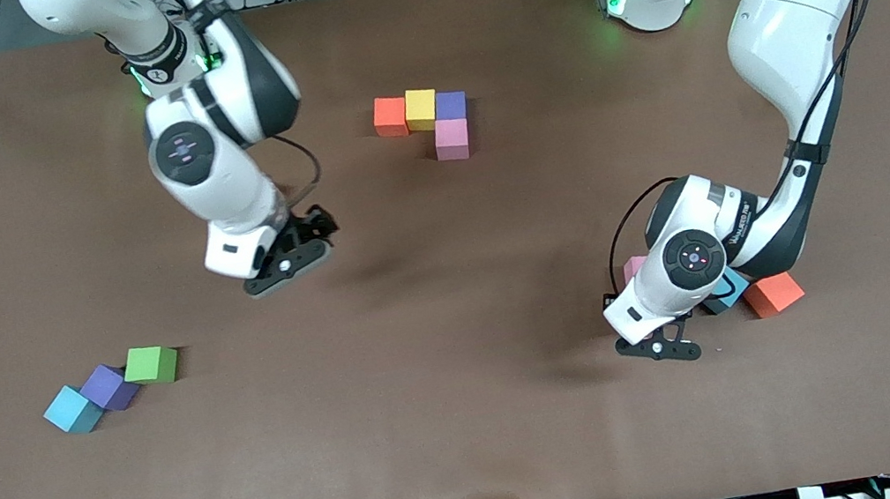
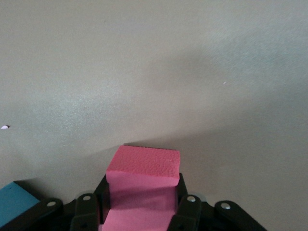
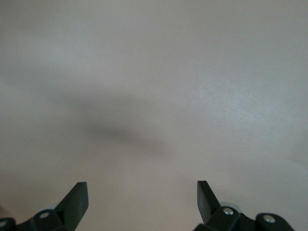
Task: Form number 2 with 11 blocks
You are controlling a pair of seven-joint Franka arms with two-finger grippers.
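Pink block (image 2: 143, 185) sits clamped in your left gripper (image 2: 143, 202) jaws, well apart from the started digit (image 1: 429, 122); right gripper (image 3: 143, 202) hangs wide, empty.

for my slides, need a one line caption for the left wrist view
Left end effector shut on a pink foam cube above the brown tabletop, a blue cube beside it.
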